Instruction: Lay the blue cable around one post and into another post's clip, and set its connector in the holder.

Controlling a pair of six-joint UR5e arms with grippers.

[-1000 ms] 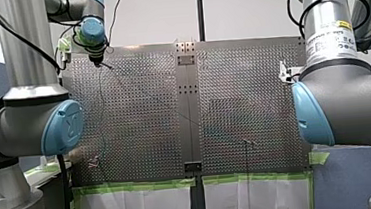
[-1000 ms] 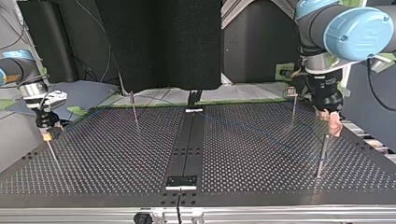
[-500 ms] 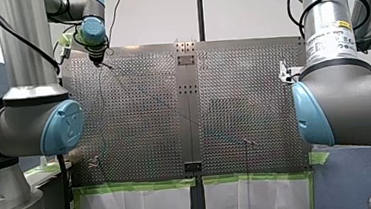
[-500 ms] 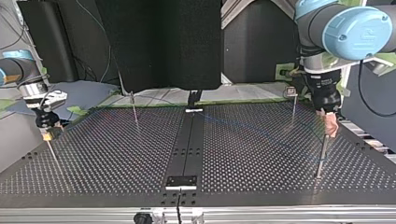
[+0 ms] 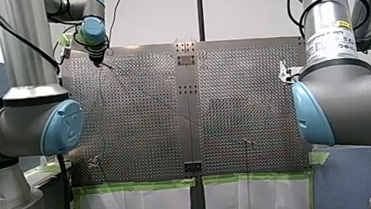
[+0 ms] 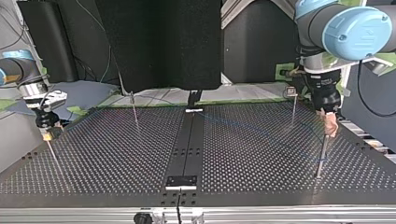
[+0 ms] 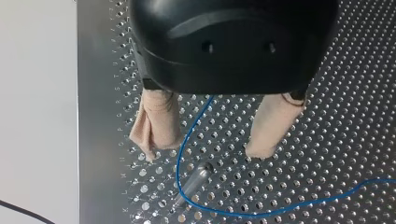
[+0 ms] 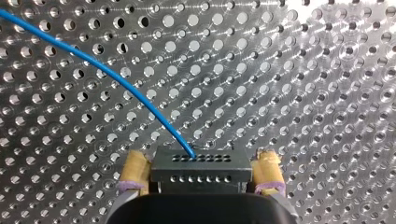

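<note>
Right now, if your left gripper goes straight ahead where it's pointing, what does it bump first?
Probably the metal post just ahead of my left gripper, which is open, or the blue cable curling past it; depth is unclear. Behind both lies the perforated table.

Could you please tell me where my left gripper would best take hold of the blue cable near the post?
Take the straight stretch of the blue cable that runs between the open fingers of the left gripper, short of its bend past the post. Come straight down from above: the pads stand either side, so they would likely close squarely across it.
</note>
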